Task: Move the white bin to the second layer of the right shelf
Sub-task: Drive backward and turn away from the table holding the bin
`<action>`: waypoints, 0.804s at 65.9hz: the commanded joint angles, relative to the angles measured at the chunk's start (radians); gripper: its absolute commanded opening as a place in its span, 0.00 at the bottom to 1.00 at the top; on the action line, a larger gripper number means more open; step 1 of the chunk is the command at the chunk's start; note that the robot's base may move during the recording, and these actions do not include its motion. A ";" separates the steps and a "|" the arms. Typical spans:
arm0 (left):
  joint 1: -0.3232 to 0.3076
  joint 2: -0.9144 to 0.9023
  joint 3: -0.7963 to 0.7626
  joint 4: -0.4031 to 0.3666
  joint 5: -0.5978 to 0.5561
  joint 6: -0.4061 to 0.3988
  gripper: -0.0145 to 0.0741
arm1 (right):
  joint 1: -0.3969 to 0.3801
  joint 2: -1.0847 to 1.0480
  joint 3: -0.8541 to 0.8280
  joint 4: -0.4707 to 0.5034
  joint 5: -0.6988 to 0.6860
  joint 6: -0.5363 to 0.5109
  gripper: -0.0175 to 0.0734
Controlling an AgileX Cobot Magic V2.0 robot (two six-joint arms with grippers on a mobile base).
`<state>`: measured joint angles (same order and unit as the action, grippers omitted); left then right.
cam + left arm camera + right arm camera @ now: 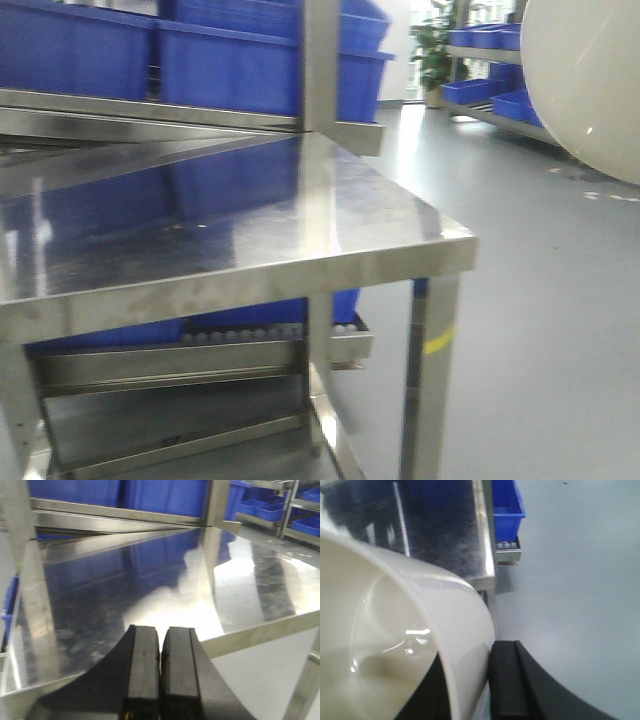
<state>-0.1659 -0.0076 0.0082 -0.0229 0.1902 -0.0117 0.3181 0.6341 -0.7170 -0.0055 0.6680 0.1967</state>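
Carry phase: right gripper [482, 682] clamps white bin [385, 645] by its wall. Left gripper [160, 662] is pressed together, empty, tabletop [150, 580] beneath. Next likely needs reaching right shelf second layer.

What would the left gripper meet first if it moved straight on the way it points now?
Probably the steel table top; the shut left gripper points low across it. Depth is unclear.

A flat-topped steel table [230, 230] with a yellow strip [438, 341] on its front leg stands on a grey floor [550, 330], large blue crates [230, 60] ranged behind and above it, and a potted plant [432, 55] far back beside shelved blue trays [485, 90].
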 commanded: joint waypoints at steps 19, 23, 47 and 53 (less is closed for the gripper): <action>-0.007 -0.015 0.027 -0.001 -0.090 -0.010 0.26 | -0.005 -0.001 -0.031 -0.004 -0.088 -0.005 0.25; -0.007 -0.015 0.027 -0.001 -0.090 -0.010 0.26 | -0.005 -0.001 -0.031 -0.004 -0.088 -0.005 0.25; -0.007 -0.015 0.027 -0.001 -0.090 -0.010 0.26 | -0.005 -0.001 -0.031 -0.004 -0.088 -0.005 0.25; -0.007 -0.015 0.027 -0.001 -0.090 -0.010 0.26 | -0.005 -0.001 -0.031 -0.004 -0.088 -0.005 0.25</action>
<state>-0.1659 -0.0076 0.0082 -0.0229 0.1902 -0.0117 0.3181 0.6341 -0.7170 -0.0055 0.6689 0.1967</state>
